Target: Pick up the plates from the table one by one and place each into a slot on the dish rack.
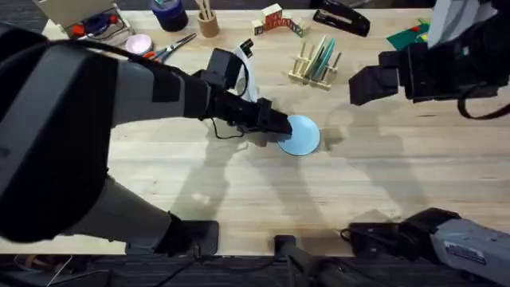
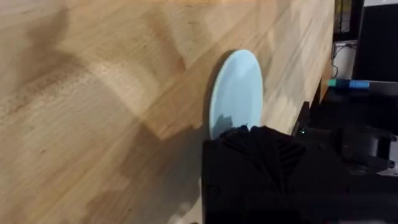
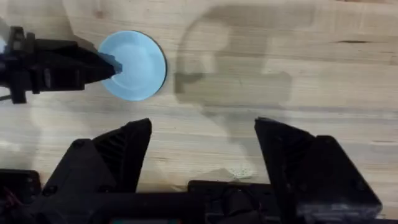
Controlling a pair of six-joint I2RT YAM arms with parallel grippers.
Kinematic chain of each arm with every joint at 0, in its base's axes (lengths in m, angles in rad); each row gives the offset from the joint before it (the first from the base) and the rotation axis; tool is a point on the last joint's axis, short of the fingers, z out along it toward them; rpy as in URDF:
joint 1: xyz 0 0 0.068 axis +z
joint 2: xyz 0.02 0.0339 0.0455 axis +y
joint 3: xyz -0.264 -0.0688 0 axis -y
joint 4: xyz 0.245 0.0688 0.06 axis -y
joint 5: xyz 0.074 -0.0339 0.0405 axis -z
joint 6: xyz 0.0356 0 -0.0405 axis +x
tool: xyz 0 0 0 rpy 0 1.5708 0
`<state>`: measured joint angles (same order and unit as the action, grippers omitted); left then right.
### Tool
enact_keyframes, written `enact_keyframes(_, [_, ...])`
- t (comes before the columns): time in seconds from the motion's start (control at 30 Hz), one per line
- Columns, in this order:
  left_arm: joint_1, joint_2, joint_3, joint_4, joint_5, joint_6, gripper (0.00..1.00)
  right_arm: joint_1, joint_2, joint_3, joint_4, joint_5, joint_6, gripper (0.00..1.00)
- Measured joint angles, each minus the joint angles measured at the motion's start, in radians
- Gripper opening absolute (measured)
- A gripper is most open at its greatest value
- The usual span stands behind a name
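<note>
From overhead, near the middle of the surface [image 1: 382,183], I see my left tool [image 1: 280,127] reaching across to the left edge of the light blue plate [image 1: 301,135], which lies flat on the wood. The dish rack [image 1: 313,65] stands farther back and slightly right, already holding a pale plate [image 1: 323,54] upright between its pegs. My right tool [image 1: 360,86] hovers right of the rack. Scissors [image 1: 174,46], a pink dish [image 1: 139,43] and a cup of sticks [image 1: 208,21] sit at the far left, well apart from my route; the right arm is the nearest obstacle to the rack.

On the left wrist view, the blue plate [image 2: 236,93] disappears under the black finger block, and the left tool is shut at the rim. I judge a firm bite on the rim is needed before lifting, since the plate lies flush on the wood.

On the right wrist view, the right tool's fingers [image 3: 118,155] stand wide apart, holding nothing, above bare wood. Beyond them, the left tool [image 3: 112,65] overlaps the plate's [image 3: 140,65] left edge.
</note>
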<state>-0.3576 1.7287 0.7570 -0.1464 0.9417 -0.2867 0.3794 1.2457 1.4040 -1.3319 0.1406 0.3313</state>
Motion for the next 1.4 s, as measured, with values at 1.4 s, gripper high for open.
enact_keyframes(1.4, [0.000,0.097,-0.001,0.088,0.084,-0.014,0.043,0.000,0.000,0.000,0.000,0.000,0.000,0.996])
